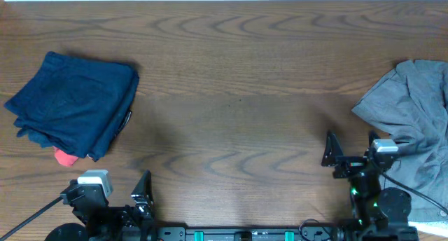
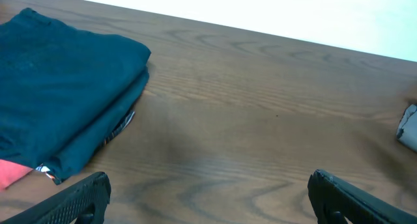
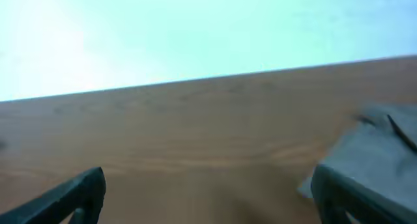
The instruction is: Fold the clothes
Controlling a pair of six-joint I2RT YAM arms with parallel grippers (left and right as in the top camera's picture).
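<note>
The folded dark navy shorts (image 1: 73,104) lie at the table's left, on top of a coral-red piece (image 1: 64,157) that peeks out at their near edge. They also show in the left wrist view (image 2: 62,100), with the coral-red piece (image 2: 13,174) below. A crumpled grey garment (image 1: 416,111) lies at the right edge, also in the right wrist view (image 3: 374,146). My left gripper (image 1: 140,192) is open and empty near the front edge, right of the shorts. My right gripper (image 1: 350,151) is open and empty just left of the grey garment.
The wooden table (image 1: 231,94) spans the view between the two garments. Black cables run from both grippers. The grey garment's edge shows at the far right of the left wrist view (image 2: 409,126).
</note>
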